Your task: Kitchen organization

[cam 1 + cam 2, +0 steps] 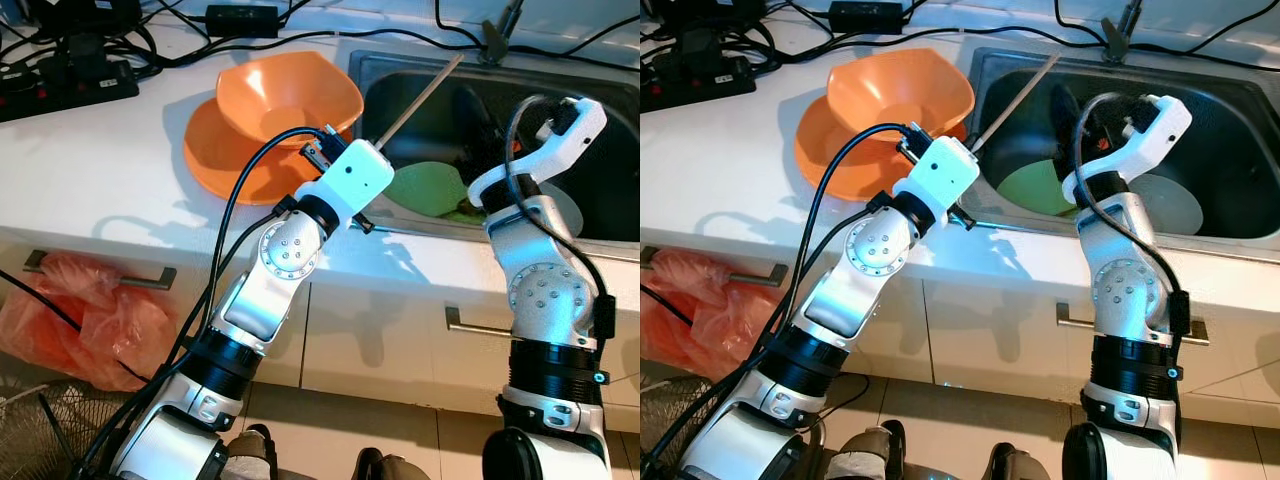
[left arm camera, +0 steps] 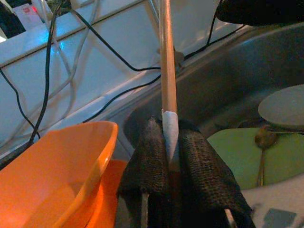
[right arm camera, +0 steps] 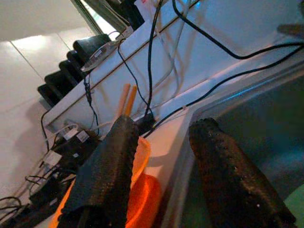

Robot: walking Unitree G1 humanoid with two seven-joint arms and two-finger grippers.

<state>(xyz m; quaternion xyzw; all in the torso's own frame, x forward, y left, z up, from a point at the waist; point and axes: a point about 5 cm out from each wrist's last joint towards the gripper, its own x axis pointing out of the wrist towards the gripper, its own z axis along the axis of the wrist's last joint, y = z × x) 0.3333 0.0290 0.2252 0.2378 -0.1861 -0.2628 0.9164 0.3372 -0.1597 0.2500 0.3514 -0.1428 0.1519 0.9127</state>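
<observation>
Gripping a pair of chopsticks [image 2: 167, 71] near their lower end, left gripper [image 2: 170, 142] has both pads clamped tight — sticks angle up over the sink [image 1: 600, 110] edge, just beside the stacked orange bowls [image 1: 285, 95] on the white counter [image 1: 110, 170]. Right gripper [image 3: 164, 156] hovers above the sink, fingers apart, nothing held. Green plate [image 1: 425, 185] and a spoon [image 2: 262, 147] lie in the basin. To do this step well, probably keep the clamp firm and swing slow — long sticks could clip the bowl rim or the cables [image 1: 400, 38]. No readable labels or brand text anywhere.
</observation>
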